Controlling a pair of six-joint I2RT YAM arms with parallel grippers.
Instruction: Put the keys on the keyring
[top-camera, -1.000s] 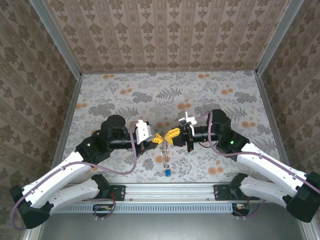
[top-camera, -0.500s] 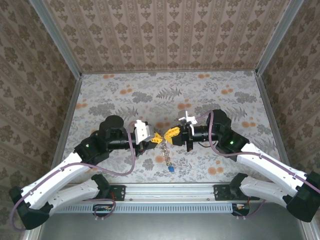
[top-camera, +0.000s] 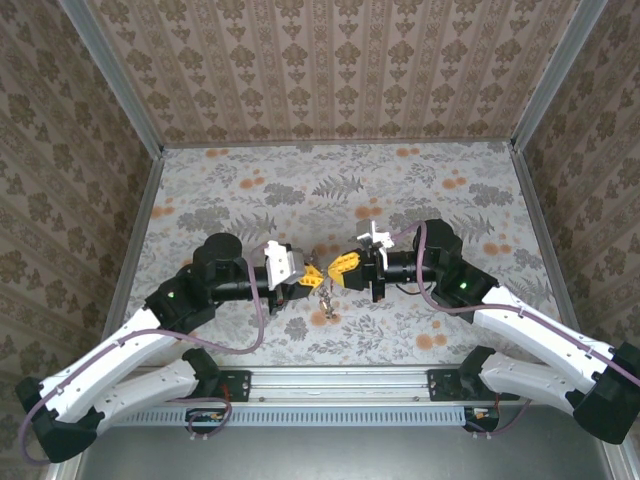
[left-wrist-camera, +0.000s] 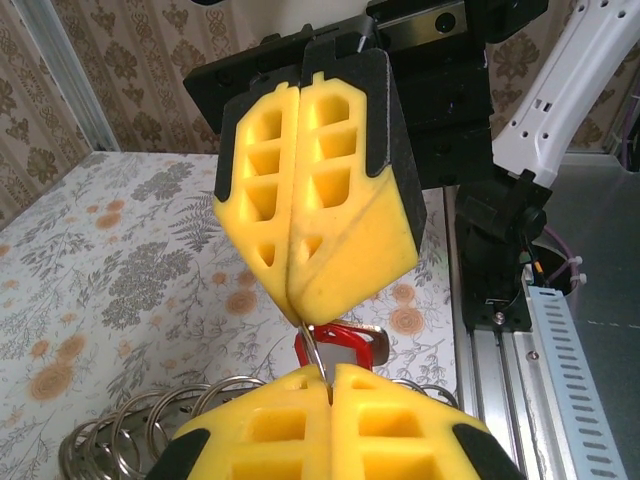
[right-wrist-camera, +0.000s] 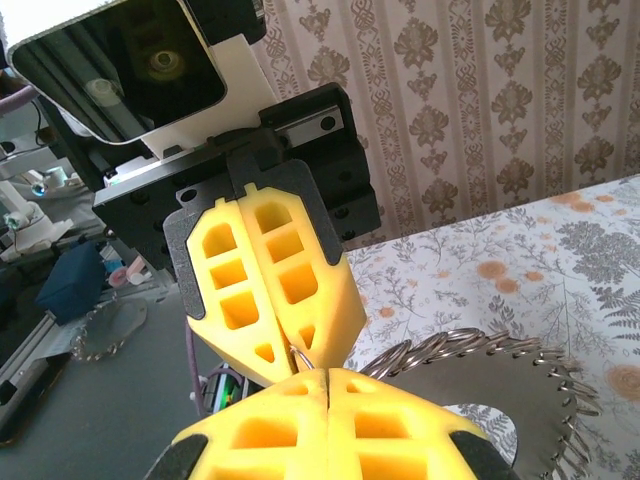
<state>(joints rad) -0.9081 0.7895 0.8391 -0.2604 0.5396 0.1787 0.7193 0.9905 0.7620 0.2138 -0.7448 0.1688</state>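
My two grippers meet tip to tip above the middle of the table. The left gripper (top-camera: 315, 277) and the right gripper (top-camera: 338, 270) are both shut on the thin wire keyring (left-wrist-camera: 318, 352) between their yellow fingers. In the left wrist view the left gripper (left-wrist-camera: 330, 375) is at the bottom and the right gripper (left-wrist-camera: 293, 300) points down at it. A red key (left-wrist-camera: 350, 340) hangs just behind the keyring. A chain of metal rings (left-wrist-camera: 150, 425) trails off to the lower left. The same chain (top-camera: 325, 300) hangs below the grippers in the top view.
An aluminium rail (top-camera: 340, 380) runs along the near table edge under both arm bases. Patterned walls (top-camera: 340, 70) close the table in at the back and sides. In the right wrist view a blurred grey metal plate (right-wrist-camera: 500, 395) lies close under the ring chain (right-wrist-camera: 480, 345).
The chain under the grippers hangs shorter than before, and the blue key at its end has gone from sight. The left arm has drawn slightly left. Both grippers stay shut.
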